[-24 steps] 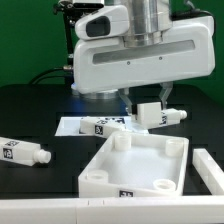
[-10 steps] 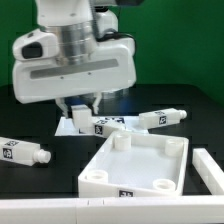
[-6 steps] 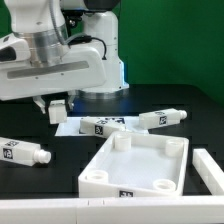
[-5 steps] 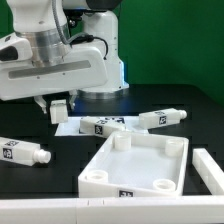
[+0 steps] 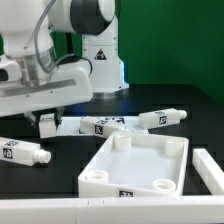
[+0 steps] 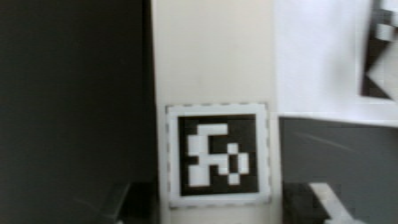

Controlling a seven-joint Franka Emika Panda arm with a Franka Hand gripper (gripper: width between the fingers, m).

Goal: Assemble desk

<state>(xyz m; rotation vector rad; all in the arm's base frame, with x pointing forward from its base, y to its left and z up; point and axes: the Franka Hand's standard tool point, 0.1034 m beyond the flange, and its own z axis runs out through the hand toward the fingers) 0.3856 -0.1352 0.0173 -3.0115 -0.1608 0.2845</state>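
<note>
The gripper [image 5: 47,122], jaws closed on a leg, hangs at the frame's left, near the loose leg [image 5: 22,152] lying at lower left. The tabletop [image 5: 135,165] sits at lower centre. For a sound grasp, centre the leg between the fingers [image 6: 334,208], square them to its flat sides, and descend fully before closing.

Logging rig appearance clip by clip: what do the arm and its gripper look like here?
The arm is glossy white, built of rounded shells with a dark joint cap, and a thin dark cable loops beside it. The gripper has a wide, boxy white housing with rounded edges. No lettering is legible.
</note>
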